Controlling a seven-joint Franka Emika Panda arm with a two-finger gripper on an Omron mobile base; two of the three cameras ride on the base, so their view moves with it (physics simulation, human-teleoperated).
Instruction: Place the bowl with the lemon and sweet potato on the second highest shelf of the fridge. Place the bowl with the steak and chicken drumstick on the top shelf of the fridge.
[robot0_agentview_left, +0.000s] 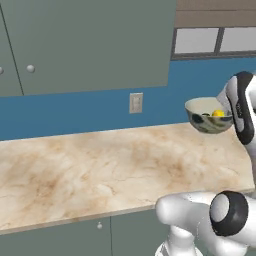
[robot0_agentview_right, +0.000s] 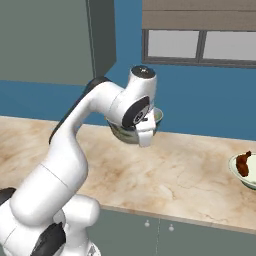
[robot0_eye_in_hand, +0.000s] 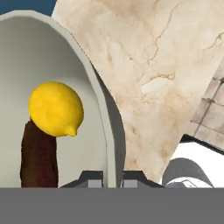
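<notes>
I see the gripper (robot0_eye_in_hand: 112, 177) pinched tight on the bowl (robot0_eye_in_hand: 98, 100) rim, lemon (robot0_eye_in_hand: 56, 109) and sweet potato (robot0_eye_in_hand: 38, 155) just inside, above the counter (robot0_eye_in_hand: 153, 65).

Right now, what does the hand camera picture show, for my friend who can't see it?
The gripper pinches the rim of a pale bowl holding a yellow lemon and a dark brown sweet potato, above a marbled beige counter.

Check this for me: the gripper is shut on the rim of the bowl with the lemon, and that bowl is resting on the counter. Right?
Not quite. The gripper is shut on the rim of the bowl with the lemon, but the bowl is lifted clear of the counter, not resting on it. The left base view shows it held in the air above the marble top.
</notes>
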